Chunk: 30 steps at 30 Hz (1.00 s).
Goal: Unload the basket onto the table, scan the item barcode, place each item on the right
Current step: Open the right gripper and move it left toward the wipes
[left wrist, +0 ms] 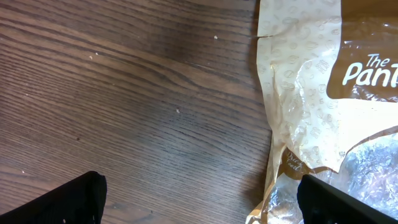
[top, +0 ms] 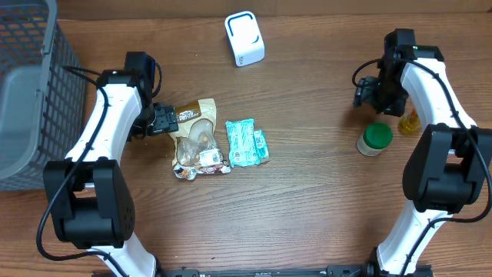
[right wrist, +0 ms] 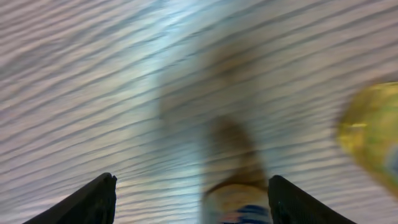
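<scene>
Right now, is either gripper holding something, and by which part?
Nothing is held. The left gripper is open at the edge of the brown snack bag; the right gripper, though blurred, is open, with nothing clamped.

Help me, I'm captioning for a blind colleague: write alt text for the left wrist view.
A crinkled tan snack bag printed "The Pan..." lies at right on the dark wooden table. The open left gripper shows black fingertips at the bottom corners, one over the bag.

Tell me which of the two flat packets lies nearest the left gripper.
The tan snack bag, right beside the left gripper; the teal packet lies beyond it, farther from that gripper.
</scene>
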Tool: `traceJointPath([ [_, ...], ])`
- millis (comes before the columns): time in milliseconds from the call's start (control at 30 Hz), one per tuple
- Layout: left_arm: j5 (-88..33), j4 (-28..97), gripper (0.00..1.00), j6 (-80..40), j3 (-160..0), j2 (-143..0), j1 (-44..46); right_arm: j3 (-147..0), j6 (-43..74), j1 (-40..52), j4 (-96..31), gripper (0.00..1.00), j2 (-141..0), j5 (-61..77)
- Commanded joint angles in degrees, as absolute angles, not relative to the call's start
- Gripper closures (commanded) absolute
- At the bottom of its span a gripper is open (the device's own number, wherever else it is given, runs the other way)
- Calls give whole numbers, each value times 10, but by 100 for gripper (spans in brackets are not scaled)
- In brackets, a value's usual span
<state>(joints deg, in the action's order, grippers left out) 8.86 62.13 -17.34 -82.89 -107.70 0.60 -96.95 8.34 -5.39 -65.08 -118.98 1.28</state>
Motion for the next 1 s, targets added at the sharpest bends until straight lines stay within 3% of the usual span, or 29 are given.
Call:
traceJointPath([
  [0,94,621,0,-163,-837,-1081,4,-967,91,-41,-648,26,-1172,89],
  [267,94,621,1,-163,-837,-1081,4,-964,91,38,-650,31,-1172,91],
  [533,94,621,0,-163,-837,-1081,4,-907,139,122,-624,27,-1173,62],
  [700,94,621,1,-163,-837,-1081,4,-867,153,143,-622,16,-1173,-22],
  [767,94,621,0,-163,-837,-1081,4,-852,152,143,-622,0,-1173,-35],
  [967,94,621,0,-163,-837,-1081,4,-825,150,110,-648,0,-1173,-85],
])
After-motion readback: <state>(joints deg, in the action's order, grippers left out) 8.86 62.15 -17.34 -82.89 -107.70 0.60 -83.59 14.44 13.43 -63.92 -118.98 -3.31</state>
